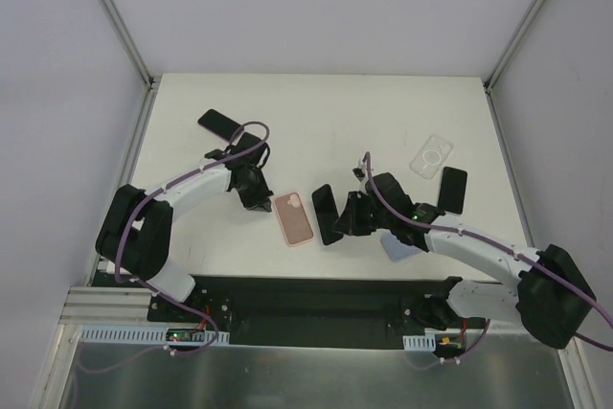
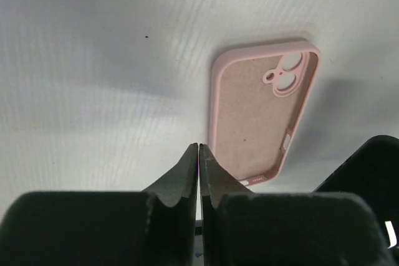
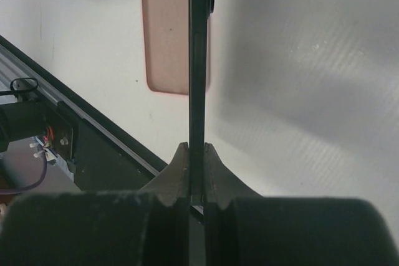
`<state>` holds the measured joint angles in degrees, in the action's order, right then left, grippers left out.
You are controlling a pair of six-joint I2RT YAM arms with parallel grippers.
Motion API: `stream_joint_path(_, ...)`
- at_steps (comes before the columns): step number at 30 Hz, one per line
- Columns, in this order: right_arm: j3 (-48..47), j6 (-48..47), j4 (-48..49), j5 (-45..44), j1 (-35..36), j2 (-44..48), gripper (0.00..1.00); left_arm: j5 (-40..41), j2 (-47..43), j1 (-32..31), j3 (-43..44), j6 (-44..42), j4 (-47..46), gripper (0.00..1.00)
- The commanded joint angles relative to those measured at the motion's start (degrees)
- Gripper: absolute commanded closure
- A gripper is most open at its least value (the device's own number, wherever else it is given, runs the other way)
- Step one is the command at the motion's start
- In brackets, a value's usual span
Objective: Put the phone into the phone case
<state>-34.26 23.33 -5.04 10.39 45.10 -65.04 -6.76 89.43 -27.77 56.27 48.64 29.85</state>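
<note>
A pink phone case [image 1: 294,217] lies open side up on the white table near the front middle; it also shows in the left wrist view [image 2: 265,110] and the right wrist view [image 3: 165,29]. My right gripper [image 1: 352,215] is shut on a black phone [image 1: 326,214] and holds it just right of the case, seen edge-on between the pads in the right wrist view [image 3: 197,60]. My left gripper [image 1: 257,200] is shut and empty, just left of the case's far end [image 2: 199,147].
A second black phone [image 1: 220,123] lies at the back left, a third [image 1: 453,189] at the right. A clear case [image 1: 431,156] lies at the back right. A pale lilac case [image 1: 397,248] lies under my right arm. The table's front edge and black rail [image 1: 306,284] are close.
</note>
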Motion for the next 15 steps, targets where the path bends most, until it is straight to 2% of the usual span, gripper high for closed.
stream_joint_path(1, -6.52, 0.13, 7.67, 4.19, 0.25, -4.56, 0.99, -2.64, -1.71, 1.75, -3.44, -1.53, -1.71, 1.0)
stream_joint_path(7, -9.5, 0.22, 11.36, 8.67, 0.25, -11.42, 0.99, -7.64, -1.45, 3.07, -7.83, -1.01, -8.73, 1.0)
stream_joint_path(15, -12.76, -0.13, 11.63, 10.7, 1.22, -18.54, 0.99, -10.73, 1.28, 3.25, -9.6, -0.3, -13.06, 1.0)
